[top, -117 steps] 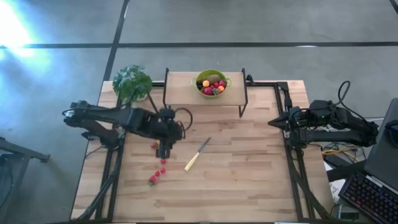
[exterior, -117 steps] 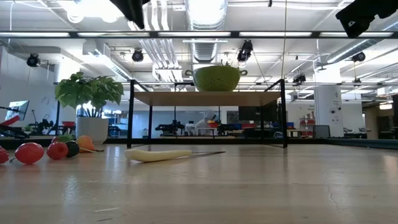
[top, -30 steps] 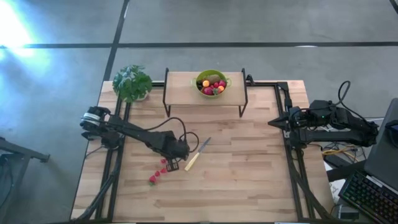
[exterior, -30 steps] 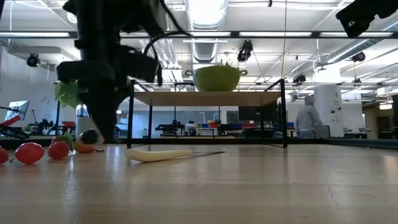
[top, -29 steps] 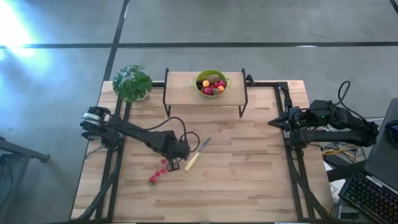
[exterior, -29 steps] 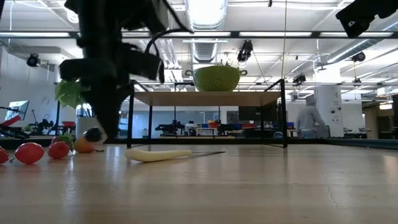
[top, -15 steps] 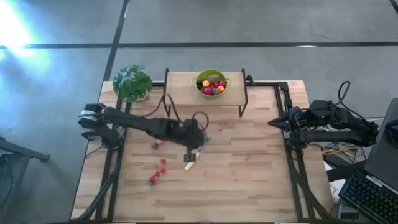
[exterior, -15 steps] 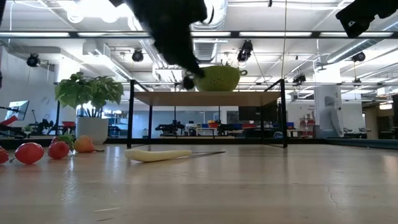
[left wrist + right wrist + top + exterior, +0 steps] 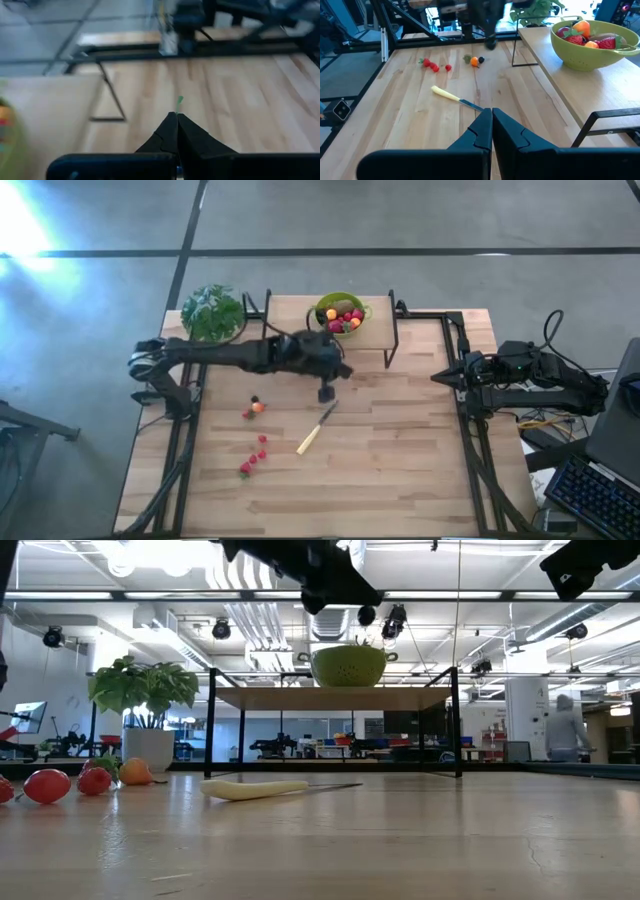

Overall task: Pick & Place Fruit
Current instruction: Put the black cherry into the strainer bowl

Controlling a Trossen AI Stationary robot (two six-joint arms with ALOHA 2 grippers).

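Broad bare planking on the table (image 9: 400, 450) from three to six o'clock. Left gripper (image 9: 326, 392) raised just before the shelf (image 9: 300, 320), fingers pinched on a dark berry (image 9: 367, 615). Green bowl (image 9: 340, 314) of fruit at its twelve o'clock; loose fruit (image 9: 254, 408) at nine. Right gripper (image 9: 438, 378) closed, empty, at the three o'clock edge.

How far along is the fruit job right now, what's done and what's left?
Done: several fruit pieces lie in the green bowl on the shelf. In hand: the left gripper, shut, carries what looks like a dark berry near the shelf. Left: an orange piece and a few red pieces lie on the table. The right gripper waits at the right edge.
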